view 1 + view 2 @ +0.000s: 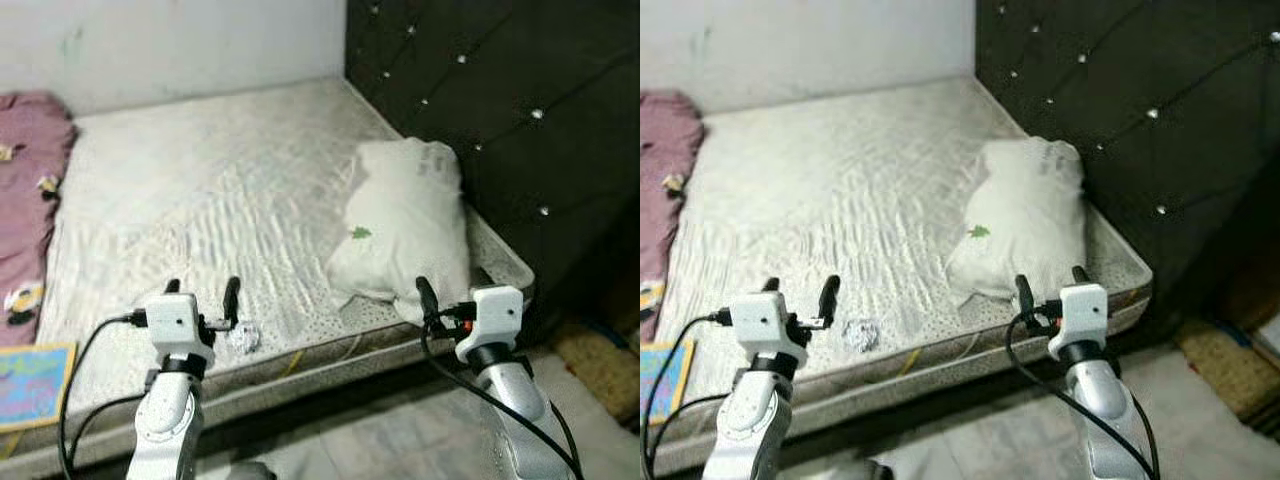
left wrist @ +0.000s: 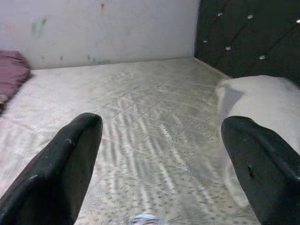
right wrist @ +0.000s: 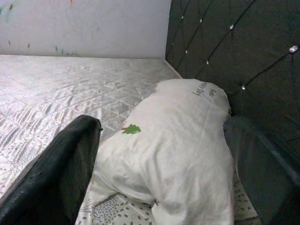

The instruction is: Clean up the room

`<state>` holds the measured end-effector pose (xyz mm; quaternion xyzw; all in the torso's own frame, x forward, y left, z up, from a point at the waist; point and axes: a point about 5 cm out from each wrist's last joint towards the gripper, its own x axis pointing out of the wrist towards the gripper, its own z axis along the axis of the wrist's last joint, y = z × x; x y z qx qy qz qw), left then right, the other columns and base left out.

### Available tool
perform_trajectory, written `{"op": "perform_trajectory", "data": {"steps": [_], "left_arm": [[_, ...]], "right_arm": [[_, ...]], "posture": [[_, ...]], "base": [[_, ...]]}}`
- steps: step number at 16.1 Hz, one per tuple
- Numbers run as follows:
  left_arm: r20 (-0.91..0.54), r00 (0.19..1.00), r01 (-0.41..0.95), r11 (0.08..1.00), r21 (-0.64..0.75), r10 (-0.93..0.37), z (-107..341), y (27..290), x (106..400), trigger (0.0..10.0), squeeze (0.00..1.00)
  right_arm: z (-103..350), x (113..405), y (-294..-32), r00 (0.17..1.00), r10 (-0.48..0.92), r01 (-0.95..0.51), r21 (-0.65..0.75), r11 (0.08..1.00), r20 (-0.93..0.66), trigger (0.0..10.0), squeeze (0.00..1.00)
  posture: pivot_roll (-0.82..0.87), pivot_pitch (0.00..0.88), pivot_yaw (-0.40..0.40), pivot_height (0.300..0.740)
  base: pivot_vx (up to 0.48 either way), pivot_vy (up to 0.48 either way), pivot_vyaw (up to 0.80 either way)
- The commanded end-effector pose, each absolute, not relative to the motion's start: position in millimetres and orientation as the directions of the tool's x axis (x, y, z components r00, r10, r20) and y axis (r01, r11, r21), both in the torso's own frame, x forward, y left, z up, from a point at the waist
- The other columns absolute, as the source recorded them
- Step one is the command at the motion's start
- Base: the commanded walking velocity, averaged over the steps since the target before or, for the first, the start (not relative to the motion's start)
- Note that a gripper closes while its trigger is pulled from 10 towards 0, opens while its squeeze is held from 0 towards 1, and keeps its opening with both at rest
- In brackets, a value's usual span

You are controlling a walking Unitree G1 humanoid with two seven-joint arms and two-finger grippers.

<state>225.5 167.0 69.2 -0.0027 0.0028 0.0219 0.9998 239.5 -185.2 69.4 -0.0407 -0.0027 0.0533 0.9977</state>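
A small crumpled white wad of paper (image 1: 243, 338) lies near the bare grey mattress's (image 1: 200, 190) front edge, just beyond the spread left gripper (image 1: 203, 293), while the right gripper (image 1: 1048, 282), also spread, faces the white pillow (image 1: 405, 225).

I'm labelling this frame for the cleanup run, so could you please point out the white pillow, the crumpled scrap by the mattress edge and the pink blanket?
white pillow (image 1: 405, 235), left eye view, middle of its top face.
crumpled scrap (image 1: 243, 338), left eye view, its centre.
pink blanket (image 1: 25, 170), left eye view, upper fold.
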Motion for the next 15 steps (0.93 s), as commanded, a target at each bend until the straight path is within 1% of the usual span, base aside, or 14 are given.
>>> {"op": "perform_trajectory", "data": {"steps": [1,2,3,5,6,8,11,15], "left_arm": [[-0.028,0.996,-0.089,0.996,0.024,0.09,65.9,175.2,224.5,10.0,0.0],[-0.043,0.995,-0.09,0.996,0.019,0.091,63.3,174.8,223.9,10.0,0.0],[-0.052,0.997,-0.054,0.998,0.015,0.055,61.0,170.6,222.2,10.0,0.0],[-0.05,0.998,-0.04,0.999,0.004,0.04,61.6,168.6,222.1,10.0,0.0],[-0.045,0.999,-0.025,1.0,0.004,0.025,62.2,167.3,222.6,10.0,0.0],[-0.051,0.998,-0.019,1.0,0.007,0.02,60.4,167.3,222.4,10.0,0.0],[-0.062,0.998,-0.003,1.0,-0.001,0.003,58.6,164.1,219.1,10.0,0.0],[-0.072,0.997,0.011,1.0,-0.001,-0.011,56.4,163.0,216.6,10.0,0.0]], "right_arm": [[70.0,241.5,-181.8,0.993,0.118,-0.117,-0.075,0.99,0.002,10.0,0.0],[69.6,241.1,-182.0,0.993,0.118,-0.117,-0.076,0.99,0.0,10.0,0.0],[68.8,240.0,-182.3,0.993,0.121,-0.121,-0.086,0.989,-0.004,10.0,0.0],[69.0,239.5,-182.3,0.992,0.124,-0.124,-0.092,0.988,-0.001,10.0,0.0],[69.0,238.2,-180.3,0.99,0.14,-0.138,-0.114,0.984,0.005,10.0,0.0],[68.5,237.5,-178.7,0.989,0.145,-0.144,-0.105,0.984,0.003,10.0,0.0],[66.8,235.1,-181.0,0.991,0.135,-0.136,-0.102,0.986,-0.008,10.0,0.0],[63.8,230.5,-183.3,0.994,0.113,-0.114,-0.089,0.989,-0.017,10.0,0.0]], "posture": [[0.01,0.029,-0.021,0.74],[0.01,0.032,-0.02,0.74],[0.0,0.031,-0.02,0.74],[0.0,0.03,-0.019,0.74],[0.0,0.028,-0.02,0.74],[0.0,0.026,-0.02,0.74],[-0.01,0.033,-0.023,0.74],[-0.01,0.036,-0.029,0.74]], "base": [[0.0,0.0,0.0],[0.0,0.0,0.0],[0.0,0.0,0.0],[0.0,0.0,0.0],[0.0,0.0,0.8],[0.0,0.0,0.8],[0.25,0.0,0.71],[0.268,0.0,0.0]]}}
